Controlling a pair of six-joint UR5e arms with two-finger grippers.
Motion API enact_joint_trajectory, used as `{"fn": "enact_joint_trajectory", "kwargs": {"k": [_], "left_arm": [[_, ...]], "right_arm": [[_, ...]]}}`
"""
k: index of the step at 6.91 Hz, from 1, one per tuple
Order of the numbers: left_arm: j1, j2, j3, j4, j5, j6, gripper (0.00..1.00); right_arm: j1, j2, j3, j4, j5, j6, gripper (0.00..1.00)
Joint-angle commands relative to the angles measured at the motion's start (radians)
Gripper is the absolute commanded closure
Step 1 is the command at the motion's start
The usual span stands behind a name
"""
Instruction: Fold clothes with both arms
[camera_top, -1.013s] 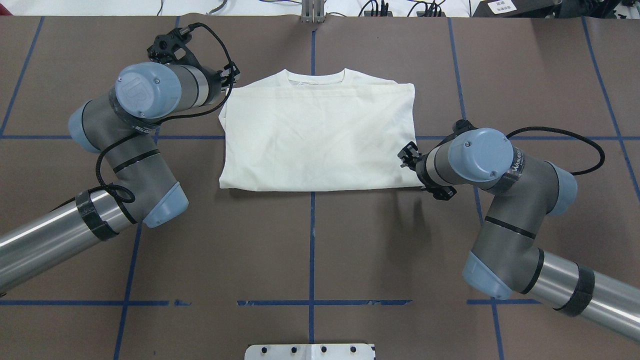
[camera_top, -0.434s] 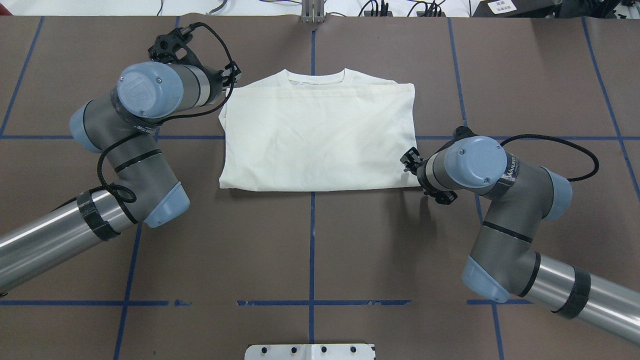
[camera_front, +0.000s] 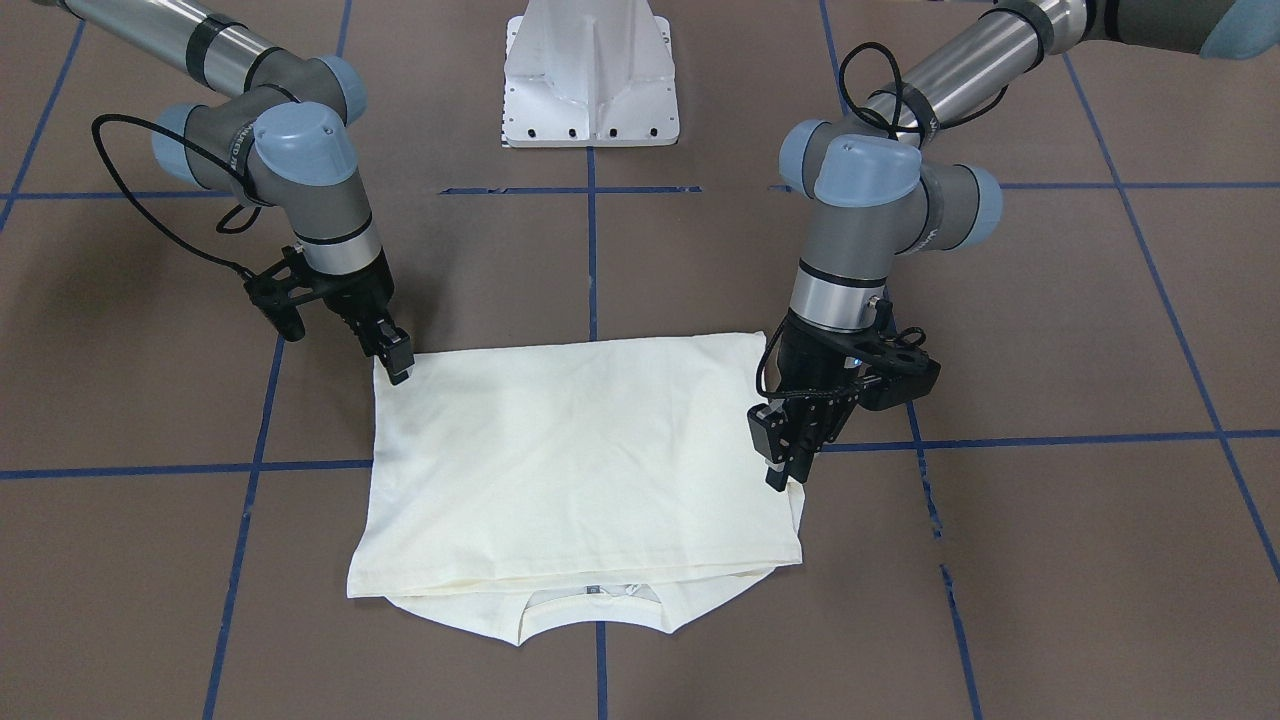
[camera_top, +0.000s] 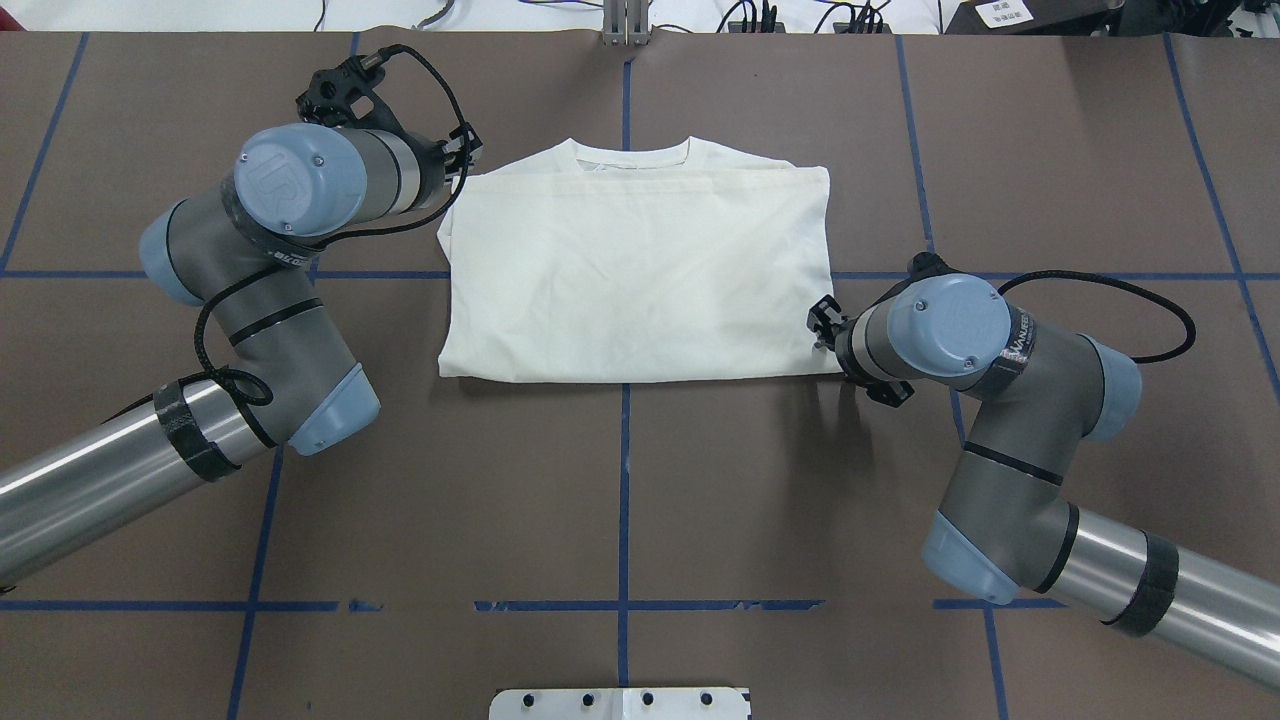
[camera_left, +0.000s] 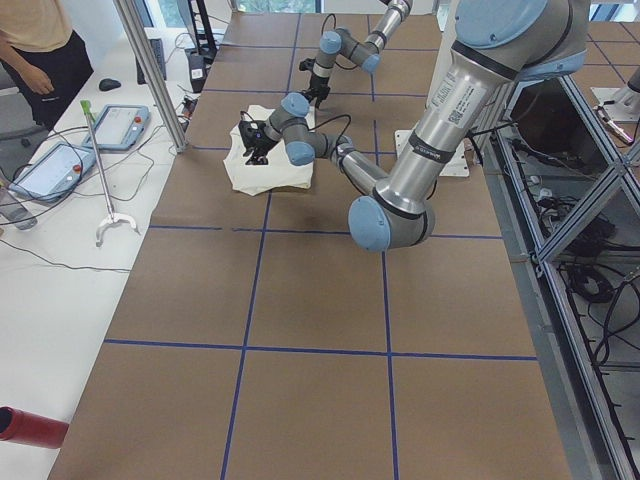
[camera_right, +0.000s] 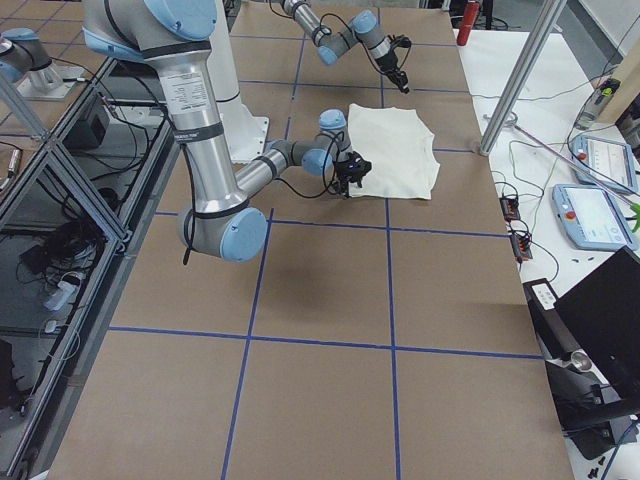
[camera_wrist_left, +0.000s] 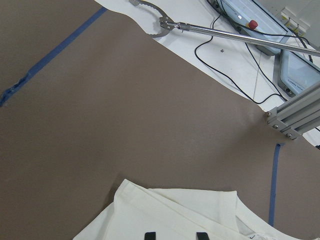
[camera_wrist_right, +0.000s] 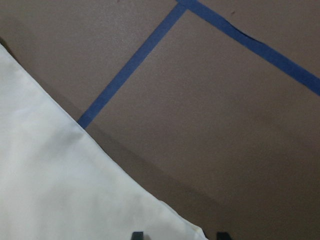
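Observation:
The cream T-shirt (camera_top: 640, 270) lies folded flat on the brown table, plain side up, collar at the far edge; its print is hidden. It also shows in the front-facing view (camera_front: 580, 450). My left gripper (camera_top: 462, 148) is at the shirt's far left corner, its tip well above the cloth's edge (camera_front: 783, 462). The left wrist view (camera_wrist_left: 175, 235) shows its fingertips apart over the shirt (camera_wrist_left: 190, 215). My right gripper (camera_top: 822, 322) is at the near right corner (camera_front: 397, 362). Its fingertips stand apart in the right wrist view (camera_wrist_right: 179, 234), astride the shirt's corner (camera_wrist_right: 60, 190).
The white pedestal base (camera_front: 592, 75) stands at the robot's side of the table. Blue tape lines (camera_top: 625, 480) cross the brown surface. A metal post (camera_top: 625, 20) and cables lie along the far edge. A white side table holds pendants and a grabber tool (camera_wrist_left: 210, 31).
My right gripper has moved a little toward the robot along the shirt's right edge, to its near right corner. The left arm has barely moved. The shirt lies as before.

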Motion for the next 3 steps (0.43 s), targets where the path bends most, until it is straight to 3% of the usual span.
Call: {"fn": "enact_joint_trajectory", "kwargs": {"k": [1,3], "left_arm": [[0.000,-0.002,-0.001,0.002,-0.002,0.000,0.61],[0.000,-0.002,-0.006,0.002,0.000,-0.002,0.61]], "right_arm": [[0.000,0.003,-0.004,0.000,0.000,-0.003,1.00],[0.000,0.011,0.018,0.000,0.007,-0.006,1.00]]}}
